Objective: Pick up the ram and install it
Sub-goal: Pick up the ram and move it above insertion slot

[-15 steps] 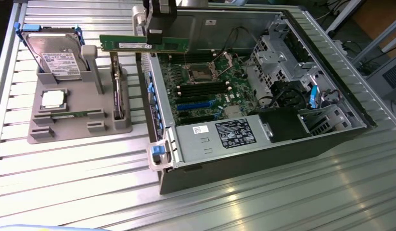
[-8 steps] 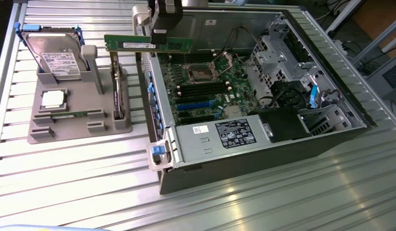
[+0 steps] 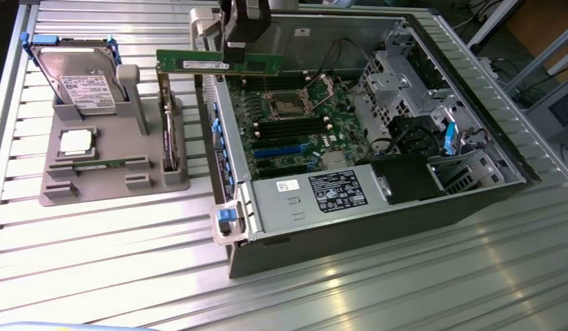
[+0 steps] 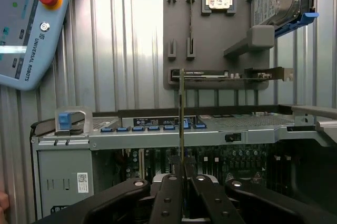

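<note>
The tool [image 4: 181, 177] is pinching the ram [image 4: 181, 109] by its upper long edge, with its fingers pressing together on both faces. The ram is hanging over the case [image 4: 158, 140] wall, at eleven o'clock from the board slots [image 3: 276, 128] in the exterior view. It is probably handling as light, stiff and brittle, so the bare edges are suiting a grip better than the chips or contacts. Seen edge-on from the wrist, its faces and notch are proving impossible to make out. The tray [image 3: 99, 181] is sitting farther off on the bench [image 3: 127, 269].

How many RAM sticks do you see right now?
2: the ram in the claw above the case wall; a second stick edge-up in the gray holder beside the processor. Motherboard slots may hide more.
</note>
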{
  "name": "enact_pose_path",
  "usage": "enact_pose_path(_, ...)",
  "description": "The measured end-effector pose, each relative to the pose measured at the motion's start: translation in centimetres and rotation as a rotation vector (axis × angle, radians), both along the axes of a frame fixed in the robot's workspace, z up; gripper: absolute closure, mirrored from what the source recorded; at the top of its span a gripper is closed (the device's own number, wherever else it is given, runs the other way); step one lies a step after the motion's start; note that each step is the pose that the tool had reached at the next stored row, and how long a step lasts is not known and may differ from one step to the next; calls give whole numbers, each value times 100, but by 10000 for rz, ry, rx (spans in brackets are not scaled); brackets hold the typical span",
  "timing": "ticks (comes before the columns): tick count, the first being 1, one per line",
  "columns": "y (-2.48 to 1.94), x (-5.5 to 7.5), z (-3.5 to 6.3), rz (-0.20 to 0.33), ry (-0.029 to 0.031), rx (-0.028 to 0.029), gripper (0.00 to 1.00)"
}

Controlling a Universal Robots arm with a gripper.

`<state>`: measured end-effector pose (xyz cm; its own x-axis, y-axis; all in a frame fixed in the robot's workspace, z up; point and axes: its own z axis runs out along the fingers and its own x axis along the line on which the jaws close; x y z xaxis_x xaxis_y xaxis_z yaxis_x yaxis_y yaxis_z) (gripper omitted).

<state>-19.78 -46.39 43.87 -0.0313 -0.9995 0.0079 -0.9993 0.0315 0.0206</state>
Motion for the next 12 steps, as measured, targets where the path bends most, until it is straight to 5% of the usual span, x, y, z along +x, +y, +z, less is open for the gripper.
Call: enact_pose_path(12, 0, 93, 0, 11, 23, 1, 88)
